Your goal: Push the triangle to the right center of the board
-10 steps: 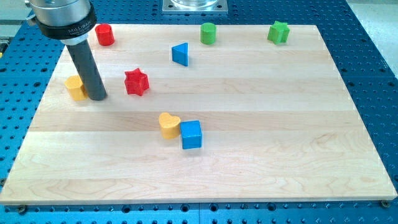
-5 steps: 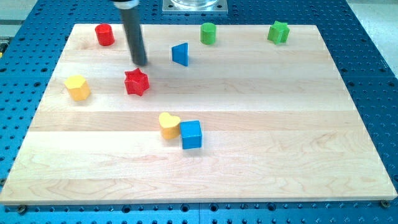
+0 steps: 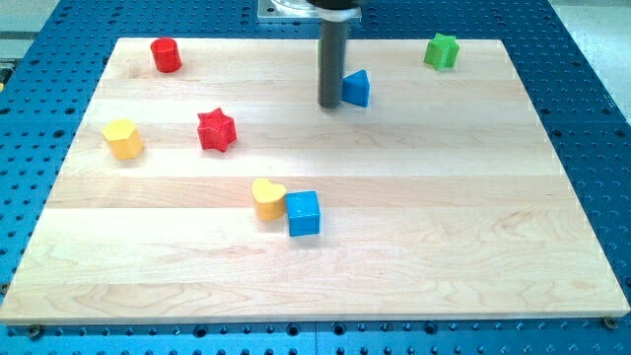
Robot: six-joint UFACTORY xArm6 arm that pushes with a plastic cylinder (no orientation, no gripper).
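**Our tip sits against the blue triangle near the top of the worktop**

We have no claw on this arm, so there are no jaws to call apart, together or clamped; we end in a dark rod. My tip (image 3: pixel 329 105) rests on the wooden worktop (image 3: pixel 444 217), touching the view's left side of the blue triangle (image 3: pixel 356 88). The triangle lies in the upper middle of the worktop, a little to the view's right of centre and well short of the right edge.

A green block (image 3: pixel 443 50) stands near the top right corner. A red cylinder (image 3: pixel 166 54) stands near the top left corner. A red star (image 3: pixel 216 129) and a yellow block (image 3: pixel 122 138) lie at the view's left. Near the middle, a yellow heart (image 3: pixel 267 197) touches a blue cube (image 3: pixel 304 213) on its right.
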